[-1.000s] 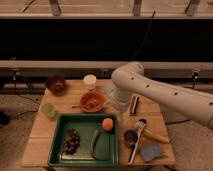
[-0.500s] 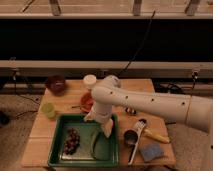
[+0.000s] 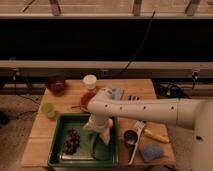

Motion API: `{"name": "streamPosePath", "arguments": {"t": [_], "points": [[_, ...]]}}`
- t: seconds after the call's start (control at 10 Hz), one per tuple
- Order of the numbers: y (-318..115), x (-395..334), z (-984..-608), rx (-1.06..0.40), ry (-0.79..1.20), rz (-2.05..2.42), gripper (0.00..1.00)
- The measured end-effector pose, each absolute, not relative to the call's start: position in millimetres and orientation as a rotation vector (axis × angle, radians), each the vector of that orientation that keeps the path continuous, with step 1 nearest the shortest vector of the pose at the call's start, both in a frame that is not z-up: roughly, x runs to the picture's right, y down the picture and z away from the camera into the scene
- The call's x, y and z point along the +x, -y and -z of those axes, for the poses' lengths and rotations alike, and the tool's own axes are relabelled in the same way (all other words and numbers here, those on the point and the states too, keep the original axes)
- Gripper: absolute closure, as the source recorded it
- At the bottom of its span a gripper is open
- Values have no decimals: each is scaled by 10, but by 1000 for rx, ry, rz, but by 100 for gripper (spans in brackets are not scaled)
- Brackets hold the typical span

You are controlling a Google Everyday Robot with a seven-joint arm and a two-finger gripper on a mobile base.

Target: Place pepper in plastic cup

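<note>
While the gripper (image 3: 103, 136) hangs low in the green tray (image 3: 54, 150), close over the pepper (image 3: 94, 150), it is spread wide open

Smooth white rounded arm (image 3: 145, 109) tapering to a pale tool (image 3: 103, 136) over the green tray (image 3: 54, 145).
</note>
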State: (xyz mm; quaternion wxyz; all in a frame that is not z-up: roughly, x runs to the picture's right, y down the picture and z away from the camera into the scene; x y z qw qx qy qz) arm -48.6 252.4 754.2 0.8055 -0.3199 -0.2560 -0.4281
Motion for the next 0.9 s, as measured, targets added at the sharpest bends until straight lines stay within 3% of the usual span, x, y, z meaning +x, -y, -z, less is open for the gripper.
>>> {"name": "streamPosePath", "arguments": {"t": [0.9], "points": [[-2635,-477,-7725,-720,474,964,20]]}}
